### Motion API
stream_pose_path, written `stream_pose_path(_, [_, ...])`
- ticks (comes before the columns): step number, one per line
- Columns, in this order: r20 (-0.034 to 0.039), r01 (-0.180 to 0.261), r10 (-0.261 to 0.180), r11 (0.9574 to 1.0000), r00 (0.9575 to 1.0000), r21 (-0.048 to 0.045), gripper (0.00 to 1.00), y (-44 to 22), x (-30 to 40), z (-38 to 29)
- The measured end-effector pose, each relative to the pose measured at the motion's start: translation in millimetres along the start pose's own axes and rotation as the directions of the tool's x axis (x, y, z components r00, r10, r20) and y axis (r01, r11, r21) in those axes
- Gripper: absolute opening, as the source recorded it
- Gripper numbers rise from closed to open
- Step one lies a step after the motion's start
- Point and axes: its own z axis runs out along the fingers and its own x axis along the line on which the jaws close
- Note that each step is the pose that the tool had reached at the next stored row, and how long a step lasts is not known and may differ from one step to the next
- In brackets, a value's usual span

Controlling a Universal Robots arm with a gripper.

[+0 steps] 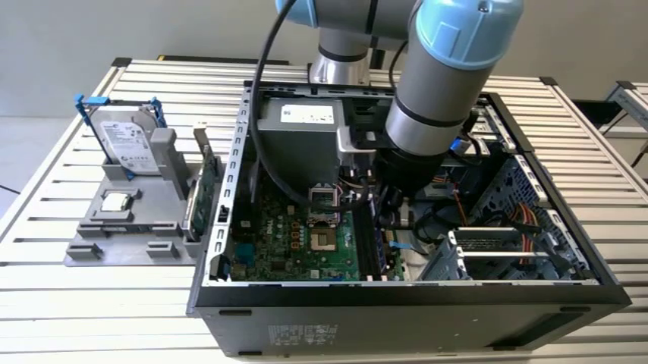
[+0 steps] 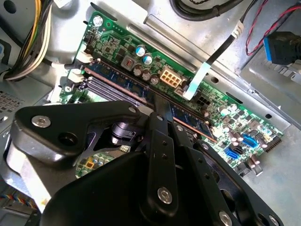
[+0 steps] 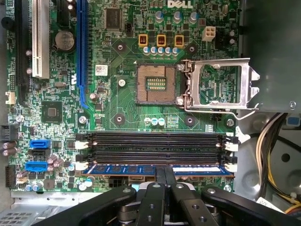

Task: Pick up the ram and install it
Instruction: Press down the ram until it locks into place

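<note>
The gripper (image 3: 164,176) is reaching down inside the open computer case (image 1: 405,292), which is standing on the slatted table (image 1: 61,303). The ram (image 3: 157,170) is sitting in the slot of the memory bank farthest from the processor socket (image 3: 156,84), its long axis running along the empty slots (image 3: 155,146) beside it. The jaws are shut on each other, their tips on the ram's upper edge at mid-length, pushing it from directly above.

The first wrist view is showing the whole stick and the white end latches (image 3: 230,147). The second wrist view is showing the stick (image 2: 122,84) obliquely, passing under the fingers (image 2: 162,110). The exterior view is showing the hard drive (image 1: 130,148) outside the case.
</note>
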Motion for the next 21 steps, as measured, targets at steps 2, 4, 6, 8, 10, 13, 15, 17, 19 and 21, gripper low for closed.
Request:
stream_pose_path(2, [-0.0005,0.0,0.0,1.0,1.0,-0.0022,0.0,-0.1,0.0,1.9])
stream_pose_path(4, [-0.0006,0.0,0.0,1.0,1.0,-0.0031,0.0,-0.1,0.2,3.2])
stream_pose_path(6, [0.0005,0.0,0.0,1.0,1.0,-0.0038,0.0,-0.1,0.2,4.8])
stream_pose_path(8, [0.0017,0.0,0.0,1.0,1.0,-0.005,0.0,-0.2,0.1,6.8])
stream_pose_path(10, [0.0026,0.0,0.0,1.0,1.0,-0.0066,0.0,-0.2,0.1,8.7])
stream_pose_path(13, [0.0008,0.0,0.0,1.0,1.0,-0.0098,0.0,-0.3,-0.1,9.4])
stream_pose_path(15, [0.0006,0.0,0.0,1.0,1.0,-0.0099,0.0,-0.3,-0.1,9.3])
stream_pose_path(17, [0.0006,0.0,0.0,1.0,1.0,-0.0099,0.0,-0.3,-0.1,9.3])
stream_pose_path(19, [0.0007,0.0,0.0,1.0,1.0,-0.0099,0.0,-0.3,-0.1,9.4])
stream_pose_path(21, [0.0007,0.0,0.0,1.0,1.0,-0.0099,0.0,-0.3,-0.1,9.4])
